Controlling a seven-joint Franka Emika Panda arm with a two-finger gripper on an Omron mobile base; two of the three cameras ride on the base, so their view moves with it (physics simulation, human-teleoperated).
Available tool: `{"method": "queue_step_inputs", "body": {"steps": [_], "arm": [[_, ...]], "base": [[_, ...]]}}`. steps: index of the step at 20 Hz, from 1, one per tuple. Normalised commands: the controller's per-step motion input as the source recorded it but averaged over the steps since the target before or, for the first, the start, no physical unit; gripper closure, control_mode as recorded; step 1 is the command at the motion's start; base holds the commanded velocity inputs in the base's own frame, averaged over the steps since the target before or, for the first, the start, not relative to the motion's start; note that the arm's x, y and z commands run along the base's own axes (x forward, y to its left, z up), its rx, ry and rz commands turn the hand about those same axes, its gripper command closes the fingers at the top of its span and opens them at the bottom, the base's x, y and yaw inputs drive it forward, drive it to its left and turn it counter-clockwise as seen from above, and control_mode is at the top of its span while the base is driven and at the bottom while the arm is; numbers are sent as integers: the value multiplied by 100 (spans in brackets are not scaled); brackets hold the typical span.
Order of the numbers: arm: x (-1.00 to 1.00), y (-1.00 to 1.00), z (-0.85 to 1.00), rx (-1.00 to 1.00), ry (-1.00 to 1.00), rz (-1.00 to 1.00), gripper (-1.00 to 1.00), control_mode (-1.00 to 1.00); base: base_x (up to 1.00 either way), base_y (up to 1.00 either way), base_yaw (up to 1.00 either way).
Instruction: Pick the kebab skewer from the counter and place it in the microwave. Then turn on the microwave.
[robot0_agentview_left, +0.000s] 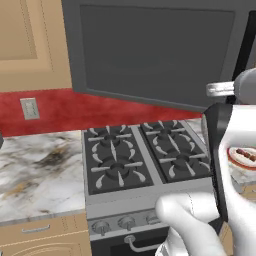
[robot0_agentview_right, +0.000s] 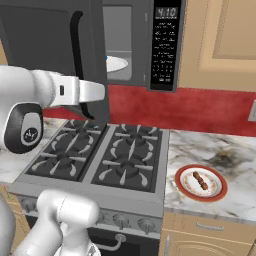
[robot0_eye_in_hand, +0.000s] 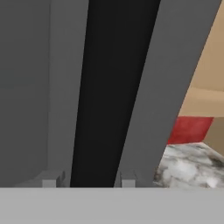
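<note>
The kebab skewer (robot0_agentview_right: 200, 180) lies flat on a red-rimmed white plate (robot0_agentview_right: 219, 194), which sits on the marble bench (robot0_agentview_right: 200, 150) just to the right of the gas stove (robot0_agentview_right: 95, 160). In the left base view the same skewer (robot0_agentview_left: 246, 154) shows at the right edge, partly behind the arm. It looks small, thin and light: a stiff stick with brown-reddish meat chunks strung along it. The chunks are probably a little soft and uneven, so a pinch across the middle of the row, square to the stick, seems the safest hold; taking it by one end would likely let it tip or swivel. Lying so low on the plate, it leaves little room beneath, so the fingertips will have to come down close to the plate surface.

Above the stove, the microwave (robot0_agentview_right: 165, 45) hangs with its door (robot0_agentview_right: 50, 50) swung partly open, a white turntable visible inside, the keypad panel on its right.

The gripper (robot0_agentview_right: 92, 109) is up at the door's lower edge, well apart from the skewer. In the hand view the door handle (robot0_eye_in_hand: 113, 87) runs as a dark bar between the two fingertips (robot0_eye_in_hand: 127, 180); the jaws stand partly spread around it, though whether they press on it I cannot tell.
</note>
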Motion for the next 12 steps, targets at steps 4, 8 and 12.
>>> {"method": "queue_step_inputs", "body": {"steps": [4, 8, 12], "arm": [[-51, 10, 22, 0, 0, -18, 100, -100], [-49, 10, 24, 0, 0, -17, 100, -100], [-46, 13, 21, 0, 0, -15, 100, -100]], "base": [[0, 0, 0], [0, 0, 0], [0, 0, 0]]}}
